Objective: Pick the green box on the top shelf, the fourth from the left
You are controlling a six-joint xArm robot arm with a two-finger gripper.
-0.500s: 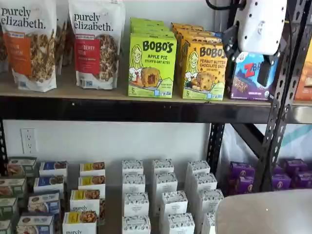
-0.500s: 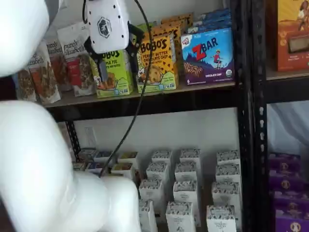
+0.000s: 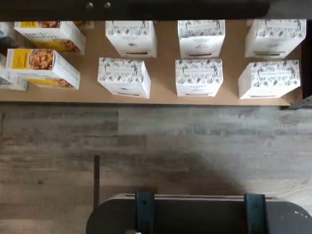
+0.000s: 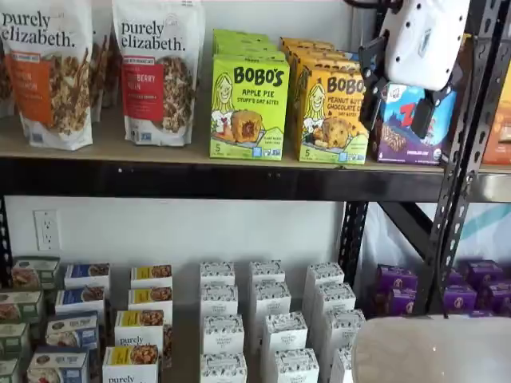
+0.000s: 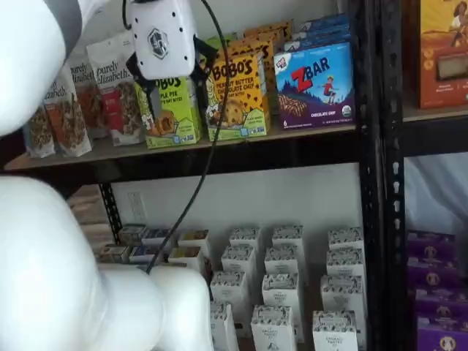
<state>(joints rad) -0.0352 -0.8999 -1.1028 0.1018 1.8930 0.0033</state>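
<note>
The green box [image 4: 249, 108], a lime Bobo's Apple Pie carton, stands upright at the front of its row on the top shelf [image 4: 120, 153]. In a shelf view my gripper [image 4: 397, 97] hangs in front of the shelf, right of the green box, before the blue bar box. In a shelf view from the other side my gripper [image 5: 172, 73] overlaps the upper part of the green box [image 5: 175, 113]. Its black fingers [image 4: 425, 116] stand apart with nothing between them: open. The wrist view shows the gripper's fingers at its bottom edge, but not the green box.
A yellow-orange Bobo's box [image 4: 334, 116] stands right of the green one, then a blue Z Bar box [image 4: 403, 136]. Granola bags [image 4: 160, 72] stand to its left. A black upright [image 4: 459, 183] rises at the right. White patterned cartons [image 3: 200, 77] fill the lower shelf.
The gripper has shifted slightly left and up in front of the top shelf, still open. The arm's big white links have also moved in a shelf view.
</note>
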